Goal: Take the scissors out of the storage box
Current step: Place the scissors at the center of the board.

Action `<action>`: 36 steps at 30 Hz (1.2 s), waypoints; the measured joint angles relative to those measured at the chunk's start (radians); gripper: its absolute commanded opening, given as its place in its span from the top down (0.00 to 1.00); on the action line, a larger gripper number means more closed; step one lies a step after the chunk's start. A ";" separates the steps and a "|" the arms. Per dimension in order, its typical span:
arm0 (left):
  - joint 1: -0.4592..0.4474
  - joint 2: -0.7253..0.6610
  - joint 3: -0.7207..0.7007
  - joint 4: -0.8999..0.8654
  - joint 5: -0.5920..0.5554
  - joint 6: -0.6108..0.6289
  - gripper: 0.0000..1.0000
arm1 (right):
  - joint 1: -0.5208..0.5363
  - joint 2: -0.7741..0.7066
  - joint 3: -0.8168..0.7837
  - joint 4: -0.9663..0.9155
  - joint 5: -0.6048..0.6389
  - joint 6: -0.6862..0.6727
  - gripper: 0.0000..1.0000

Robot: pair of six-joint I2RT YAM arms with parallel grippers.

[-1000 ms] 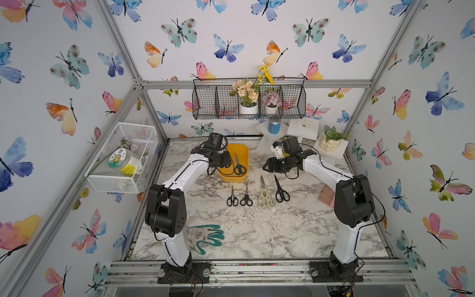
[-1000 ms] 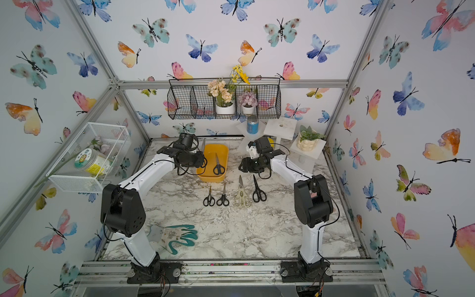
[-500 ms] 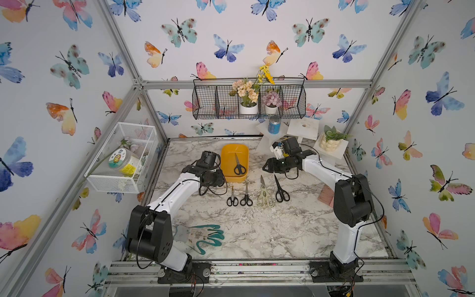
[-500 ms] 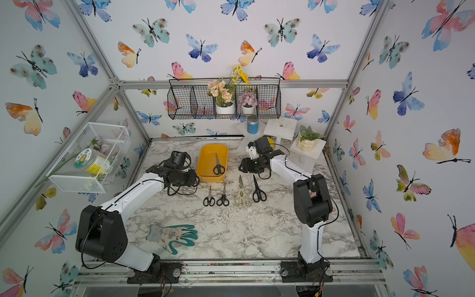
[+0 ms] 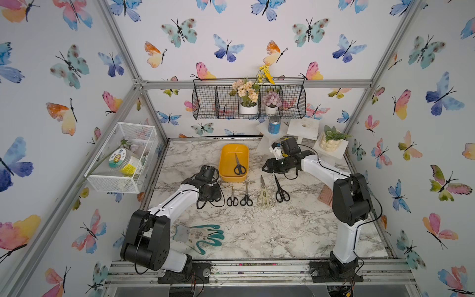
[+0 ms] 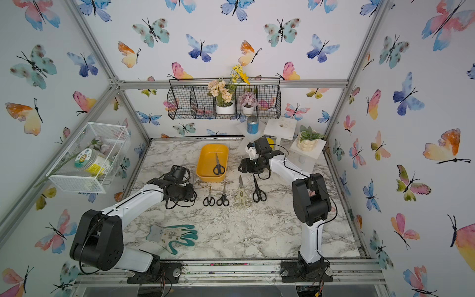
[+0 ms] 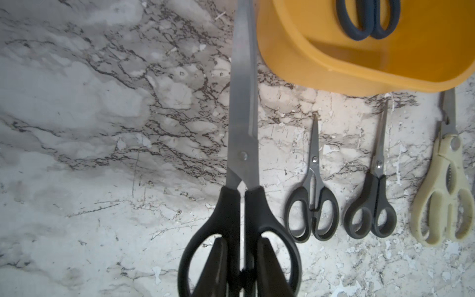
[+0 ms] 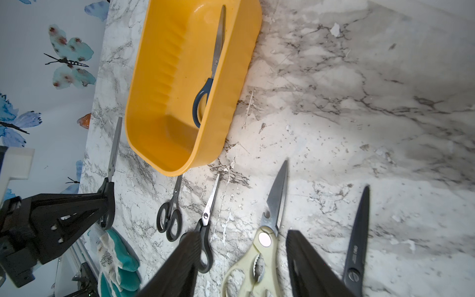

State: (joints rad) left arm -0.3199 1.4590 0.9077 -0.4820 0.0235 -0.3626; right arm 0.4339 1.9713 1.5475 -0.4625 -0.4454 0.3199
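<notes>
Held scissors (image 7: 243, 154) now out; box (image 5: 228, 160): 1

Scissors: six pairs counted. Inside the storage box (image 5: 227, 156): one dark-handled pair (image 5: 239, 166). On the table just in front of the box, in a row: four, namely a small black pair (image 5: 232, 200), a second small black pair (image 5: 246, 199), the cream shears (image 5: 264, 198) and an all-black pair (image 5: 281, 192). Just left of the box: one large black-handled pair (image 7: 243, 154), clamped by the left gripper (image 7: 241, 241).

Storage boxes: one.

Grippers: two, the right gripper (image 8: 241, 235) standing right of the box.

Wire baskets: two, a black basket (image 5: 205, 102) behind the box and a white basket (image 5: 120, 183) to its left.

Flower pots (image 5: 248, 108) in the black basket: two.

Blue cans (image 5: 274, 126): one.

Teal gloves (image 5: 208, 235): one, well in front of the box.
</notes>
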 measured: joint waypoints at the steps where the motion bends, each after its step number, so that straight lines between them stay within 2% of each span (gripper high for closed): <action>1: 0.000 0.002 -0.005 0.006 0.000 0.000 0.91 | 0.000 0.002 0.001 0.000 0.000 0.000 0.42; 22: 0.000 0.179 -0.040 0.138 0.002 0.003 0.90 | 0.000 0.006 0.035 -0.002 0.000 -0.018 0.42; 26: 0.000 0.184 -0.040 0.153 0.002 0.006 0.83 | 0.001 0.007 0.035 -0.007 0.000 -0.019 0.42; 30: 0.000 0.184 -0.040 0.154 0.002 0.007 0.71 | 0.004 0.007 0.035 -0.010 0.000 -0.018 0.42; 36: 0.000 0.184 -0.037 0.157 0.002 0.010 0.66 | 0.004 0.007 0.035 -0.011 0.000 -0.019 0.42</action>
State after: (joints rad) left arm -0.3202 1.6428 0.8703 -0.3252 0.0254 -0.3523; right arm 0.4381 1.9785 1.5829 -0.4732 -0.4454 0.3012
